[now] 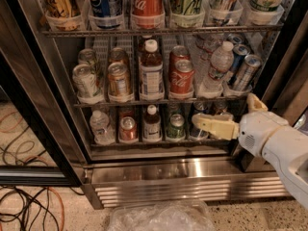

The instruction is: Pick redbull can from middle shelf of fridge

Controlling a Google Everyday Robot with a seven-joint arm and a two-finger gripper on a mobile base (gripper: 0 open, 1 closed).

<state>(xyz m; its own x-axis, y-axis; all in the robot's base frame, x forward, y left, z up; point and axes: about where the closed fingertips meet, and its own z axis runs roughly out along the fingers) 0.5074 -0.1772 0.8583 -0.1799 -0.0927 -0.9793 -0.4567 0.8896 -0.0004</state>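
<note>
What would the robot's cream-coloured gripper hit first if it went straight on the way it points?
Probably the cans at the right end of the lowest wire shelf: the open cream gripper sits low on the right, pointing left at them. Depth is unclear, so it might pass in front.

The redbull can [246, 72], slim, blue and silver with a shiny top, stands in a white cup tray at the right end of the middle shelf [130, 101]. That shelf is a thin wire rack inside the steel-bodied fridge [159, 171]. My gripper [224, 110] hangs just below the middle shelf's right end, fingers spread, holding nothing.
</note>
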